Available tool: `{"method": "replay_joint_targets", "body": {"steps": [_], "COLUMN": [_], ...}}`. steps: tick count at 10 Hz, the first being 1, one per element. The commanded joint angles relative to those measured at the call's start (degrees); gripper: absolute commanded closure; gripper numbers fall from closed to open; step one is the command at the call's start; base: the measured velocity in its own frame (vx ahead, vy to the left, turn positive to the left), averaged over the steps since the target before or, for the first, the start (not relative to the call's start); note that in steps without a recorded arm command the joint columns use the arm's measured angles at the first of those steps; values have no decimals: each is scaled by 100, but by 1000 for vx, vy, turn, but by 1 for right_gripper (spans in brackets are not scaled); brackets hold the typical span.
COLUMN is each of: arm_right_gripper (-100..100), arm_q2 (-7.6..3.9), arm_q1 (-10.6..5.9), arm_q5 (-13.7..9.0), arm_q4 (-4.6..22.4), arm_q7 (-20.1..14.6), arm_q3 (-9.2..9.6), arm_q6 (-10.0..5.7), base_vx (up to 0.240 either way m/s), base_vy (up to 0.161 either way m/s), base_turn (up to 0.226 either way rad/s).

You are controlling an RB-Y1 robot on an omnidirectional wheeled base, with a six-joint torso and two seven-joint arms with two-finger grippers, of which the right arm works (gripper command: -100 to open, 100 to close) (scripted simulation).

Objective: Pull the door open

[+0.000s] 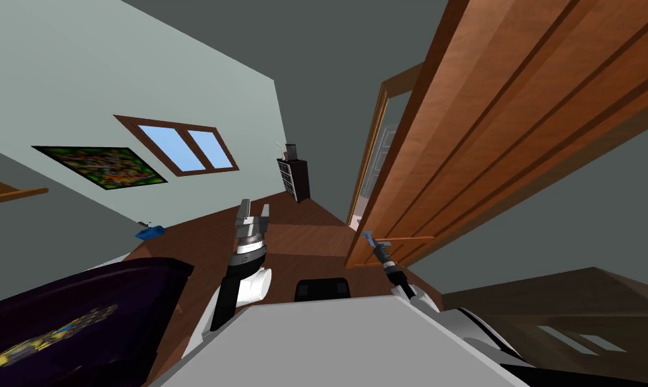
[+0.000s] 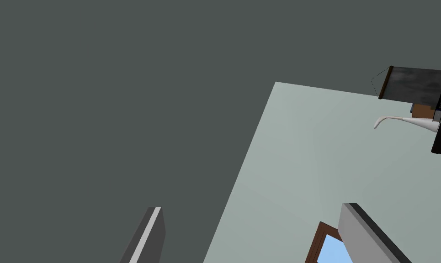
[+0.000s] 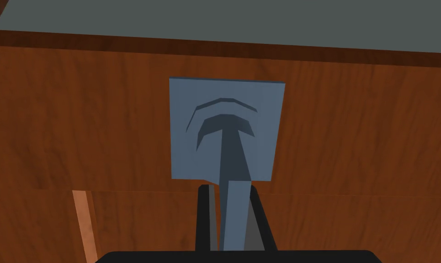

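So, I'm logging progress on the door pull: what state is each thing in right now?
Door: partly open, swung off its frame.
Handle: clamped by the right end effector.
Right end effector: shut on the handle.
Left end effector: open, raised, holding nothing.

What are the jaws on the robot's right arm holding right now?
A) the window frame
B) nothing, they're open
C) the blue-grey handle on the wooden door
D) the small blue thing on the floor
C: the right wrist view shows the right jaws pressing both sides of the blue-grey handle on the wooden door.
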Motion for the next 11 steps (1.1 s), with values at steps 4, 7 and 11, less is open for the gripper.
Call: {"method": "replay_joint_targets", "body": {"steps": [4,7,11], "arm_right_gripper": [100,100,100], "arm_q2": [-94,-154,-244], "arm_q1": [278,358,477], "arm_q5": [52,63,79], "arm_q4": [-198,-138,-50], "arm_q7": [-117,-171,-250], "arm_q3": [90,123,172], "arm_q6": [-118,-292,-550], "base_vx": [-116,-151,-161], "base_vy": [-33,-61,-63], "base_turn": [65,129,119]}}
